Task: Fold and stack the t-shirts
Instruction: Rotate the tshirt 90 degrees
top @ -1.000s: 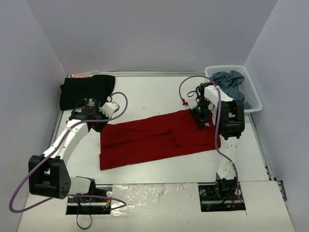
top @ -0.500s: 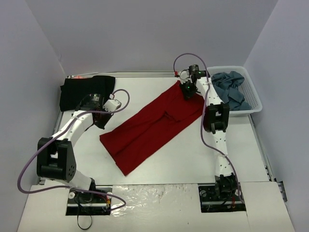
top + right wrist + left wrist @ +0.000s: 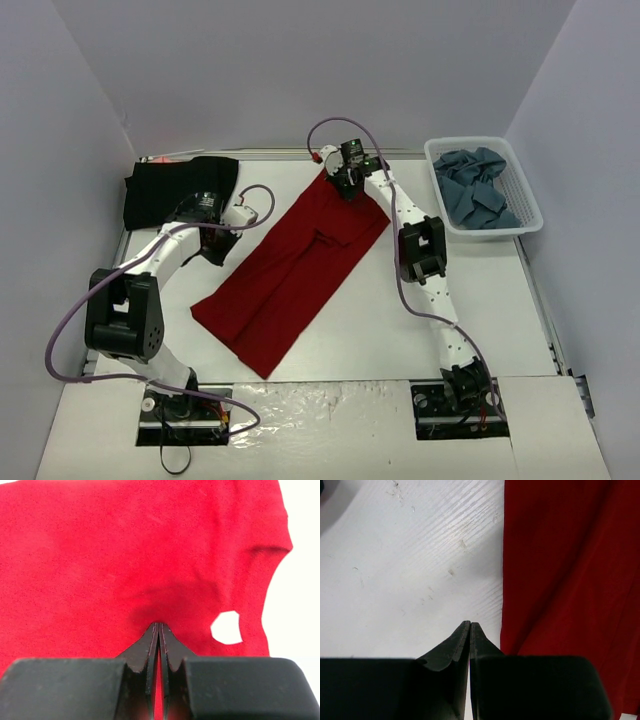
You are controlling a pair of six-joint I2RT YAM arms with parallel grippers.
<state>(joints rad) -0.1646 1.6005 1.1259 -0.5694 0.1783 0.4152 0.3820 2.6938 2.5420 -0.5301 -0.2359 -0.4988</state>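
Red t-shirt runs diagonally near-left to far-right, right pincer seemingly gripping it.

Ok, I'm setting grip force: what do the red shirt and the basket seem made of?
The red shirt: soft matte cloth, probably a cotton knit; it puckers and creases. The basket: white, likely stiff plastic; its lattice walls hold shape.

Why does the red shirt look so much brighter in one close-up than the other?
Right wrist view: the red shirt is strongly lit and vivid, and the table beside it washes out to plain white. Left wrist view: the cloth is darker with shadowed folds, while the table's streaks show sharply. Top view: light is soft and even, shadows faint.
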